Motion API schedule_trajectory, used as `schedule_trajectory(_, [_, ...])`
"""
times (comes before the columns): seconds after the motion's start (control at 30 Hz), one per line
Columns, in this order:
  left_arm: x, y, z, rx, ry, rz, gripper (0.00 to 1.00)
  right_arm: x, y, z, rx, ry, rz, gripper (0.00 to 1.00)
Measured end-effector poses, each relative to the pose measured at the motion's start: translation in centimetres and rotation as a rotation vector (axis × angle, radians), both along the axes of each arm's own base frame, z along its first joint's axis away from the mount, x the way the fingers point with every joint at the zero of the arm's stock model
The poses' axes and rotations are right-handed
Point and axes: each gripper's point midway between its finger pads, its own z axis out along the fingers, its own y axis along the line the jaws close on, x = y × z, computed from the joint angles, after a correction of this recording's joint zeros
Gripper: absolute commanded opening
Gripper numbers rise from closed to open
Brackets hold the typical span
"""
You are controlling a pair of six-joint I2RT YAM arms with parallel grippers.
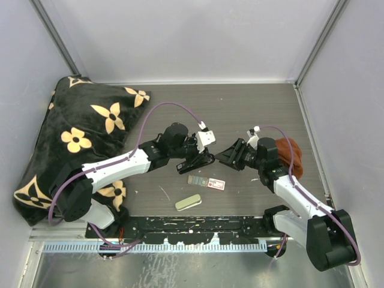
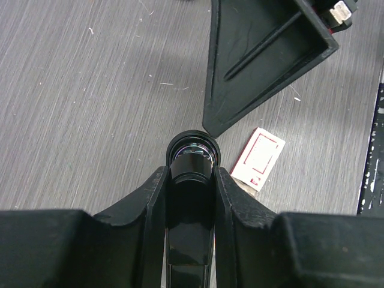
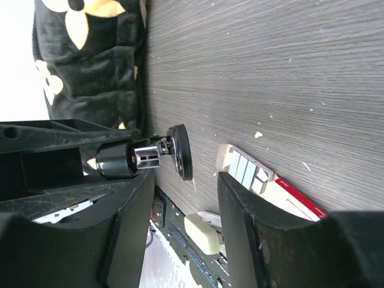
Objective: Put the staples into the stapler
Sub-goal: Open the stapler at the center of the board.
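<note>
Left gripper [image 1: 202, 158] clamping the black stapler [image 2: 191, 163] above the table [image 1: 252, 114], right gripper [image 1: 227, 155] hovering just beside, fingers standing apart, gripping nothing, silvery staples [image 1: 197, 180] lying below against their red-and-white box [image 1: 216, 185]

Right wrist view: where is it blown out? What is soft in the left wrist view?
Right wrist view: white glare left of the cushion. Left wrist view: the left tool blurs near the lens; table grain is sharp.
</note>
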Motion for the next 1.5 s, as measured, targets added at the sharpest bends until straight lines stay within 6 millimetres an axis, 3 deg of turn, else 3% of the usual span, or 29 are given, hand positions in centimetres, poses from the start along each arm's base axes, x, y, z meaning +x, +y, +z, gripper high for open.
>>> schedule_trajectory(0.77, [-1.4,-0.5,1.4,-0.060,0.047,-0.045,0.00,-0.2,1.4,0.3,0.059,0.017,0.068,0.33])
schedule_trajectory(1.03, [-1.5,-0.6,1.5,-0.067,0.047,-0.048,0.00,-0.9,2.8,0.0,0.058,0.031,0.122,0.27])
schedule_trajectory(1.27, [-1.5,-0.6,1.4,-0.067,0.052,-0.050,0.00,-1.0,3.6,-0.1,0.065,0.030,0.150,0.01])
schedule_trajectory(1.33, [-1.4,-0.5,1.4,-0.067,0.052,-0.049,0.00,-0.9,3.7,-0.1,0.067,0.029,0.151,0.01])
schedule_trajectory(1.37, [-1.4,-0.5,1.4,-0.066,0.053,-0.048,0.04,-0.9,3.7,-0.1,0.067,0.030,0.151,0.01])
schedule_trajectory(1.4, [-1.4,-0.5,1.4,-0.065,0.053,-0.048,0.14,-0.9,3.7,-0.1,0.068,0.029,0.150,0.01])
schedule_trajectory(1.5, [-1.3,-0.5,1.2,-0.063,0.055,-0.044,0.52,-0.7,3.7,0.1,0.070,0.020,0.142,0.01])
